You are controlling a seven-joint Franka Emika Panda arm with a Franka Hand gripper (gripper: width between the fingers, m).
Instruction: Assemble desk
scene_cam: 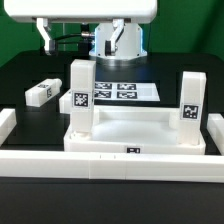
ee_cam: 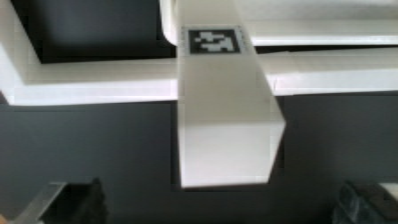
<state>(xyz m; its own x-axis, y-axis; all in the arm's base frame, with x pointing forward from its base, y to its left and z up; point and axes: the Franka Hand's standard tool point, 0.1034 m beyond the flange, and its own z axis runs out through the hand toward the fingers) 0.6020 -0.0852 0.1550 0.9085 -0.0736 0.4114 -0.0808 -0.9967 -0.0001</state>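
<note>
The white desk tabletop lies in the middle of the table with its raised rim up. Two tagged white legs stand upright at its corners, one at the exterior view's left and one at the right. A third leg lies loose on the table at the left. My gripper hangs open and empty above the left upright leg. In the wrist view that leg reaches up toward the camera from the tabletop corner. My gripper is spread wide to either side of the leg and is not touching it.
The marker board lies flat behind the tabletop. A low white border wall runs along the front, with end pieces at the left and right. The robot base stands at the back.
</note>
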